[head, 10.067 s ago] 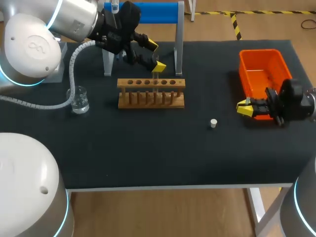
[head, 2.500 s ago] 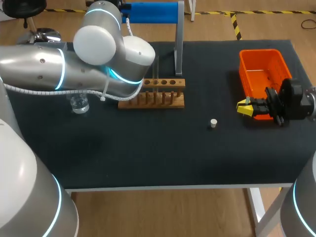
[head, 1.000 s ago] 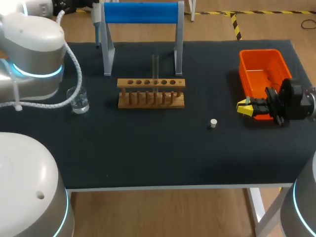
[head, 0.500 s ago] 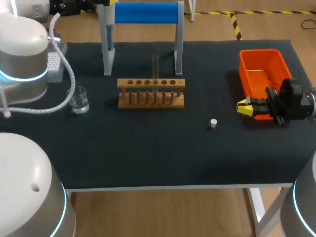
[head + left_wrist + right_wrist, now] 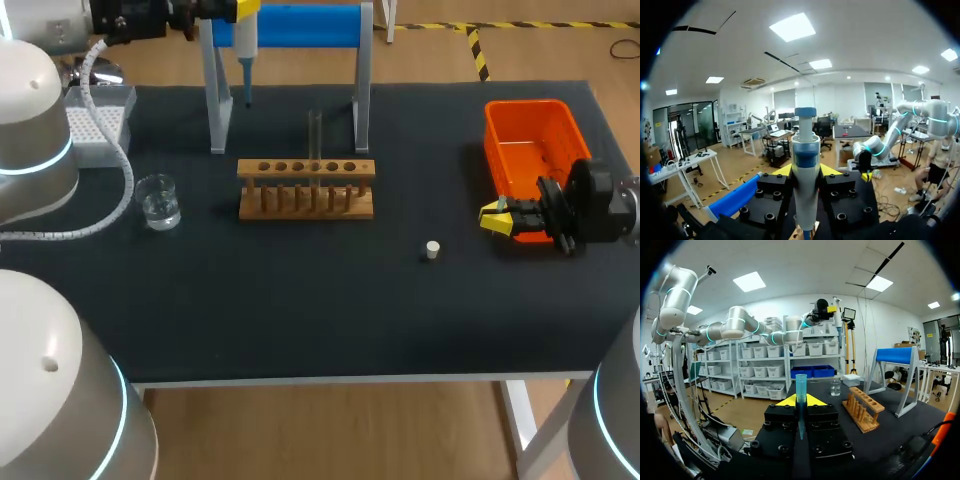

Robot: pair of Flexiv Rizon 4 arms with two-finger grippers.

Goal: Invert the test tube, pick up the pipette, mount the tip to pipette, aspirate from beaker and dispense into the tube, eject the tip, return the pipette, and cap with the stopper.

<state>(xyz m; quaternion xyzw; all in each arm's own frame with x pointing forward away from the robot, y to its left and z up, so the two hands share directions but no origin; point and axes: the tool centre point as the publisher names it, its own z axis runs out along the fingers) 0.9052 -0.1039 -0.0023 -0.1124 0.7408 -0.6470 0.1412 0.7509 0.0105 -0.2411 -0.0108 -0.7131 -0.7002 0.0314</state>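
While the left end effector (image 5: 805, 171) clamps the pipette (image 5: 246, 55) upright, nozzle down, the tip (image 5: 800, 382) sits pinched in the right end effector (image 5: 800, 401), well apart across the worktop (image 5: 330, 300).

My head camera hangs above and behind the rig, looking steeply down on the whole tabletop (image 5: 300, 310) from some way off. My left wrist camera is raised high and faces out into the room, with the pipette (image 5: 805, 175) right before its lens. My right wrist camera sits low at the tabletop's right end and looks across it past a blue pipette tip (image 5: 800, 390). It shares the wooden test tube rack (image 5: 863, 412), beaker (image 5: 835, 387) and blue-topped stand (image 5: 895, 356) with the head view.
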